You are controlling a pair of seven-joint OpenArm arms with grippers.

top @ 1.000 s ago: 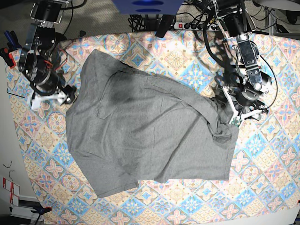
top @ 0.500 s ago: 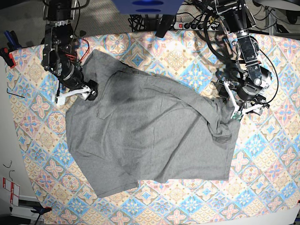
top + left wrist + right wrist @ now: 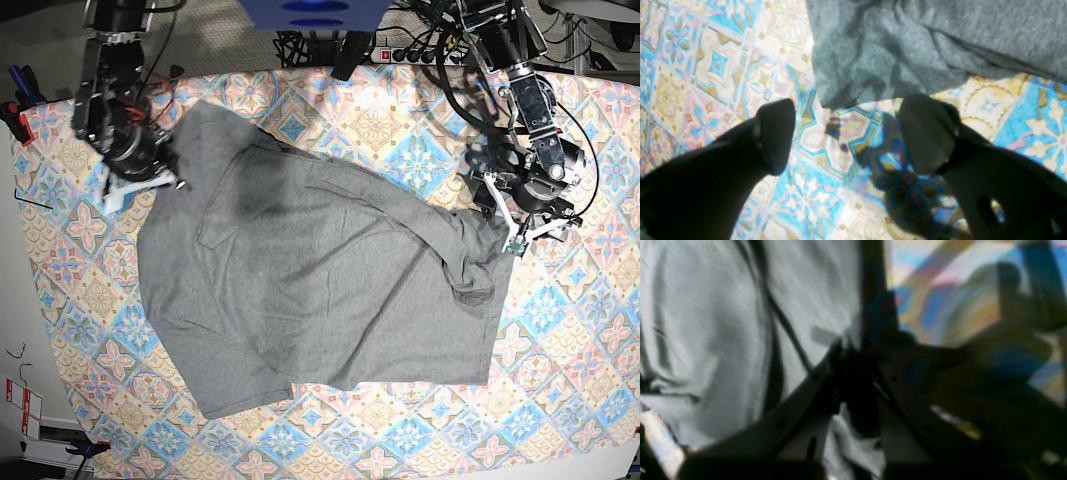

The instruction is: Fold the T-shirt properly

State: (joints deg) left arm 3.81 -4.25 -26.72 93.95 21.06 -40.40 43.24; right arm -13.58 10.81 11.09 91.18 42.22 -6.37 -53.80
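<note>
Right gripper (image 3: 165, 183) fingers pinch the T-shirt (image 3: 320, 290) at its far-left edge; left gripper (image 3: 846, 133) fingers stay spread above the tablecloth (image 3: 826, 186).

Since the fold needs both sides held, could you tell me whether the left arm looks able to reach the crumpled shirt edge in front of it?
Probably yes. The left gripper has its jaws wide open over bare tablecloth, and the T-shirt edge lies just ahead with nothing between them.
</note>
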